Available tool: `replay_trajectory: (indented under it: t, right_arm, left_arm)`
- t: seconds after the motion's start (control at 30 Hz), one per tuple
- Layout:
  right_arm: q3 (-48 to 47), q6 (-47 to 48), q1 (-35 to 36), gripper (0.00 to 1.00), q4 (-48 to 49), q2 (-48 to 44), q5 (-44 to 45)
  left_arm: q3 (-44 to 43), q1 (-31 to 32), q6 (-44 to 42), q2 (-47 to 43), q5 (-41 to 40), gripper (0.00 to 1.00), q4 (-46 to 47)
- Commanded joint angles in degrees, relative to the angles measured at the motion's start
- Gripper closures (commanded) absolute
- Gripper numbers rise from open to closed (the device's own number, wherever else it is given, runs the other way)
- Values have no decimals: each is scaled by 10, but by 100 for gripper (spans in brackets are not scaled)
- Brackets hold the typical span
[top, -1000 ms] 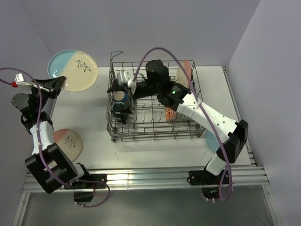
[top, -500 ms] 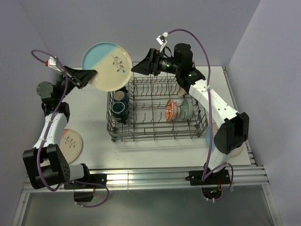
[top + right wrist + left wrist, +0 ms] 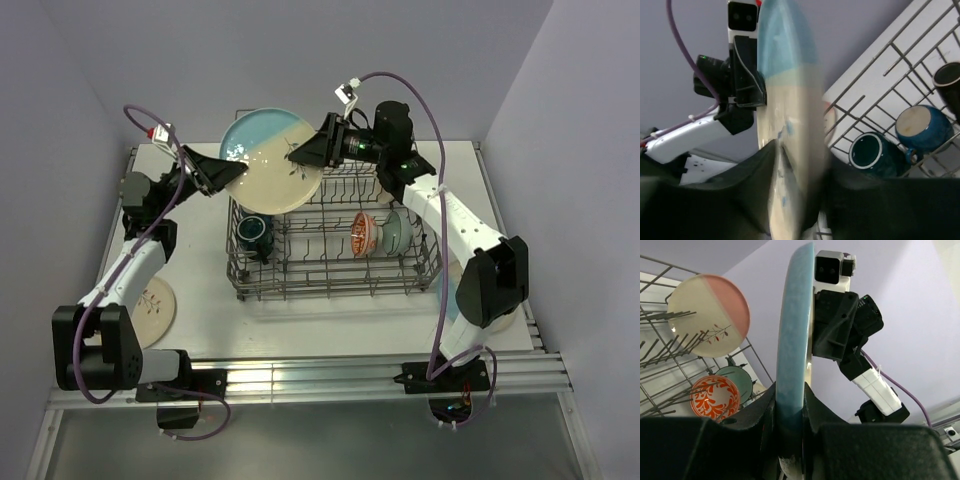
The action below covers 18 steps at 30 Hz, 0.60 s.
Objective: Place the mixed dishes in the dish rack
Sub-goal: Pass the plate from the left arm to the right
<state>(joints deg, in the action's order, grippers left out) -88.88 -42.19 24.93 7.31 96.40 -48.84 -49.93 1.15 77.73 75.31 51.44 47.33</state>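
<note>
Clamping blue-and-cream plate (image 3: 266, 165) in left gripper (image 3: 232, 172), now raised over dish rack (image 3: 330, 292). Closing right gripper (image 3: 301, 155) on it for handover; grip unconfirmed.

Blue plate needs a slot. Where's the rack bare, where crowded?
Bare: the tine rows between the teal mug and the orange bowl. Crowded: the dish rack's left end by the blue mug; its right end by the pale green bowl and pink plate.

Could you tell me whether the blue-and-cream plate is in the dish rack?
Out: the left gripper clamps the plate by its rim, in the air above the dish rack.
</note>
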Motion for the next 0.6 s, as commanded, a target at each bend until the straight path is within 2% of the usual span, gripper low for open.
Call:
replay_trajectory:
  t: [0.0,0.03,0.07,0.1,0.13,0.17,0.27,0.3,0.4,0.43,0.5,0.53,0.57]
  right_arm:
    - [1,-40,-6,63,92,-7,-83]
    - [5,-41,-8,70,99,-9,-88]
    - [6,-41,-11,86,102,-9,-98]
    - [7,-43,-14,96,107,-10,-105]
    - [11,-50,-17,100,120,-10,-111]
    - [14,-55,-25,100,129,-11,-119]
    - [17,-74,-39,100,140,-17,-130]
    - [16,-76,-44,100,140,-22,-129]
    - [2,-62,-63,100,121,-31,-117]
    - [-5,-48,-67,100,87,-32,-112]
    - [-37,23,-79,100,27,-37,-94]
    - [-48,53,-81,100,-35,-44,-72]
    - [-67,82,-82,100,-64,-48,-58]
  left_arm:
    - [-10,11,-14,-4,-38,100,59]
    - [-8,11,-15,-3,-38,100,59]
    - [-4,11,-15,-3,-38,100,59]
    - [-3,11,-15,0,-37,97,58]
    - [-3,12,-14,3,-35,96,58]
    - [-2,13,-12,7,-31,94,58]
    - [-8,17,-10,17,-21,71,41]
    - [-9,17,-10,22,-14,59,40]
    - [-14,18,-21,22,-12,41,26]
    - [-17,18,-30,20,-12,36,10]
    - [-38,18,-80,8,-19,32,-40]
    - [-49,18,-104,3,-32,31,-72]
    - [-72,18,-155,-9,-43,31,-145]
